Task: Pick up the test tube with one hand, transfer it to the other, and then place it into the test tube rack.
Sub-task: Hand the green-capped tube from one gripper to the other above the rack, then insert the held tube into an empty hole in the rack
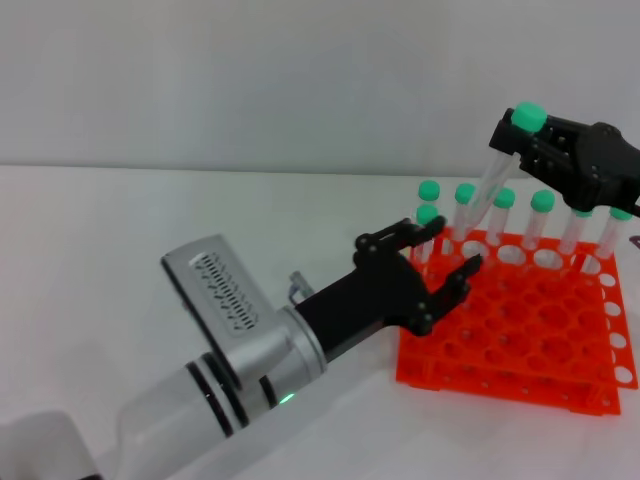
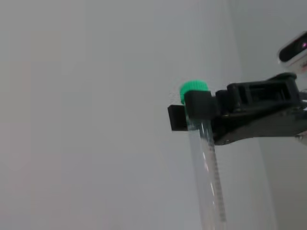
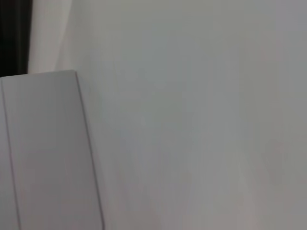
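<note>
White bench (image 1: 150, 230) under a pale bare wall, with the orange rack (image 1: 520, 345) set to the right side.

Right claw (image 1: 522, 142), black and angular, up above the rack's far row and clamped on the test tube (image 1: 490, 185) just under its green cap. Tube hanging tilted, cap uppermost, lower end pointing down toward the back row where the other tubes (image 1: 541, 225) stand upright. Whether the tip has met a hole: cannot tell.

Same grip plain in the left wrist view: right claw (image 2: 192, 115) pinching the neck of the test tube (image 2: 211, 167), clear body below free of any touch.

Left claw (image 1: 437, 258), on the white banded arm, raised by the rack's left side. Fingers partly open, nothing between them; just clear of the held tube's lower end, close beside the leftmost standing ones.

Handling, by judgement: light and stiff, apparently empty, thin-walled, smooth and likely slippery along the clear barrel. Best taken just below the cap, where the cap's rim stops any slide. Held at one end only, likely to swing, so needs squaring upright before going down into a hole.
</note>
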Action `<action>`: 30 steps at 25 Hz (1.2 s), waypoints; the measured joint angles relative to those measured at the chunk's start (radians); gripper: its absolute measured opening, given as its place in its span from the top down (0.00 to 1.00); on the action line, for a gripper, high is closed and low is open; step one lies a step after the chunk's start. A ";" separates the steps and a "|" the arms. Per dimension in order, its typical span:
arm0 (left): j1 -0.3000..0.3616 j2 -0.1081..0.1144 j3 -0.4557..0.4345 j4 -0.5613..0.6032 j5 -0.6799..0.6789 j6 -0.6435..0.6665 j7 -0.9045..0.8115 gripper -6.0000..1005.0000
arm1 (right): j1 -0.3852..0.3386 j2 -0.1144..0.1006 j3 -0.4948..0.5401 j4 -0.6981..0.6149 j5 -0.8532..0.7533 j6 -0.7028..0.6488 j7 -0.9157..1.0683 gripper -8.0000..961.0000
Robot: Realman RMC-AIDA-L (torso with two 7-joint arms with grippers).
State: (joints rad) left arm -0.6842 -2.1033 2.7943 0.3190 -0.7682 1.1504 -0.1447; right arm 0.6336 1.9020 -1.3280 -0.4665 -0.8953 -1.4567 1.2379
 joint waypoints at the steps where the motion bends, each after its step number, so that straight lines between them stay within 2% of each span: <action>1: 0.010 0.000 -0.004 0.000 -0.001 0.000 0.006 0.56 | -0.002 0.002 0.005 -0.003 -0.001 0.011 -0.001 0.78; 2: 0.028 0.002 -0.011 0.000 -0.001 0.004 0.017 0.51 | -0.003 0.002 0.009 -0.006 -0.002 0.022 -0.002 0.78; 7: 0.090 0.005 -0.069 0.000 -0.003 0.020 0.031 0.44 | -0.007 0.007 0.034 -0.010 -0.003 0.080 -0.024 0.78; 12: 0.182 0.008 -0.165 -0.001 -0.004 0.115 0.017 0.39 | 0.001 0.017 0.043 -0.013 -0.002 0.123 -0.063 0.78; 15: 0.268 0.010 -0.268 -0.009 -0.004 0.209 0.015 0.39 | 0.011 0.032 0.041 -0.019 -0.002 0.156 -0.077 0.78; 20: 0.358 0.013 -0.398 -0.050 -0.004 0.291 0.019 0.39 | 0.028 0.059 0.035 -0.046 -0.050 0.210 -0.128 0.78; 24: 0.402 0.014 -0.478 -0.081 -0.015 0.299 0.001 0.40 | 0.041 0.067 0.038 -0.052 -0.079 0.248 -0.131 0.78; 30: 0.427 0.013 -0.499 -0.123 -0.115 0.277 -0.055 0.40 | 0.041 0.063 0.034 -0.048 -0.091 0.257 -0.132 0.78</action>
State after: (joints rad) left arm -0.2574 -2.0908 2.2952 0.1963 -0.8831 1.4279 -0.1996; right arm 0.6747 1.9648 -1.2941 -0.5150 -0.9865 -1.1993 1.1057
